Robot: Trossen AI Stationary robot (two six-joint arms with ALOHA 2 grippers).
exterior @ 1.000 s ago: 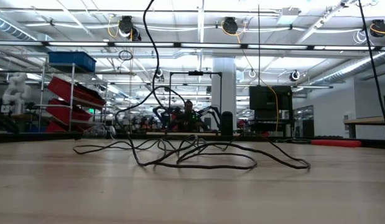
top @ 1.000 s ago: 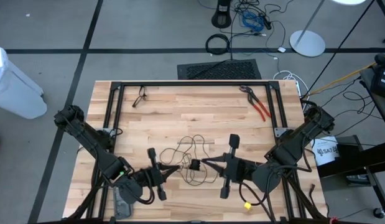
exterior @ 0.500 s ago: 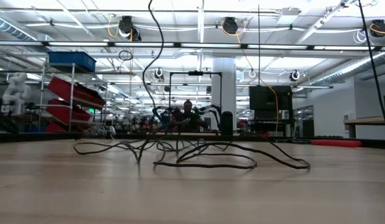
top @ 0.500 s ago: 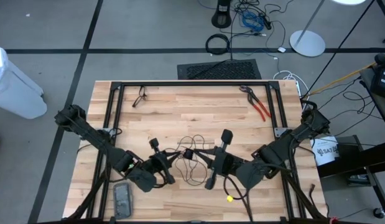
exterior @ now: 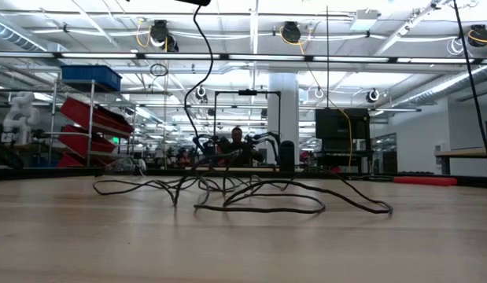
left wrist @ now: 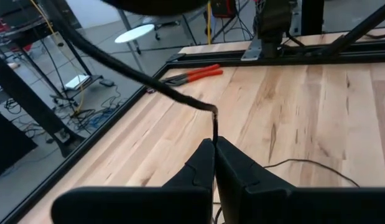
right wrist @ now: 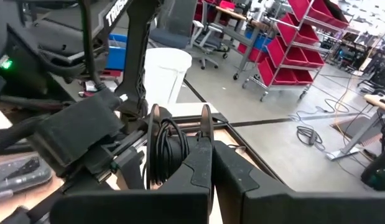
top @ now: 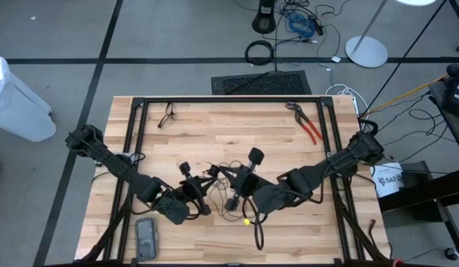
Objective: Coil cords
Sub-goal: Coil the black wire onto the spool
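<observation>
The thin black cord (top: 226,211) lies in loose loops on the wooden table between my two grippers; the low view shows the loops (exterior: 259,209) flat on the wood and one strand (exterior: 188,110) rising from them out of the top of the picture. My left gripper (top: 208,185) is shut on the cord near the table's middle front. My right gripper (top: 228,178) is close to its right, shut, with several gathered turns of cord (right wrist: 164,144) beside its fingers. The cord's pale end piece does not show. My left gripper pinches a single strand of the cord (left wrist: 214,132) between its two fingertips. The strand leaves the tips and runs on clear of the table toward my right gripper. My right gripper is shut with several turns of cord (right wrist: 167,134) against its fingers. Its fingers hide where they pinch.
Red-handled pliers (top: 307,123) lie at the far right, a small dark object (top: 167,116) at the far left, a grey flat object (top: 146,236) at the near left. A black frame rail (top: 229,99) runs along the table's edges. The far half of the table is bare wood.
My right gripper has gone toward the table's left and a little toward the far edge, turning as it went, and now is close to my left gripper. My left gripper has shifted slightly right and far. The cord loops between them have stayed much as they were.
</observation>
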